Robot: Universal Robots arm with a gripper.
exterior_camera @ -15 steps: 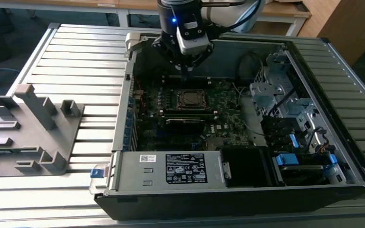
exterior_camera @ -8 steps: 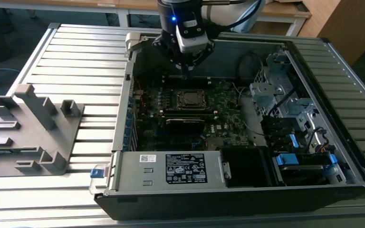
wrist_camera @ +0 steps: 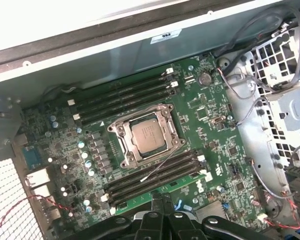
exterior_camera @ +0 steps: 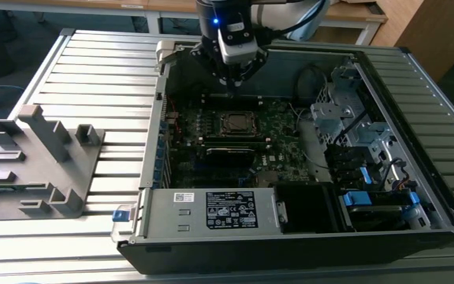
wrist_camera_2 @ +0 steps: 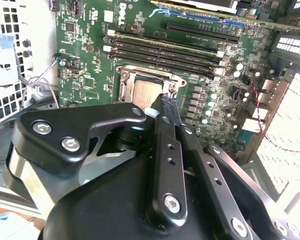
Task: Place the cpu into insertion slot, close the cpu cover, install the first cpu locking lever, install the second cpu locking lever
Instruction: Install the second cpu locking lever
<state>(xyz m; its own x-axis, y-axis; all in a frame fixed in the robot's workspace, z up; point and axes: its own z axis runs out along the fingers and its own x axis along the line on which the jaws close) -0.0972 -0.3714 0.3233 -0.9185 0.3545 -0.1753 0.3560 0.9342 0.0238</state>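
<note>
Exterior view: the claw (exterior_camera: 235,89) hangs above the open computer case (exterior_camera: 306,236) lying on the slatted desk (exterior_camera: 93,71), poised over the far edge of the motherboard (exterior_camera: 211,160), just beyond the insertion slot (exterior_camera: 236,122). Its fingers taper to a single tip with no gap between them and nothing held. A grey fixture (exterior_camera: 33,165) sits on the desk well apart from the case, at the exterior view's left.

Second wrist view: the claw's fingertips (wrist_camera_2: 168,106) meet, pressed together and empty, directly in front of the slot's near rim. The cpu (wrist_camera_2: 146,93) lies flat inside the slot, its pale face up, partly hidden behind the fingers.

First wrist view: the cpu (wrist_camera: 147,137) sits square in the insertion slot (wrist_camera: 121,136), between two banks of memory slots (wrist_camera: 125,97), with the cpu cover (wrist_camera: 167,117) apparently lying down around it as a silver frame. The chip is square, so it has no long axis; its edges run parallel to the slot's rim. A thin locking lever (wrist_camera: 160,165) appears to angle away from the slot's corner towards the nearer memory bank, seemingly unlatched.

The risk, as a judgement: a descent slightly off the lever could drive the closed tips into the frame or the small parts crowding the slot, or the springy lever could slip free before it catches.
</note>
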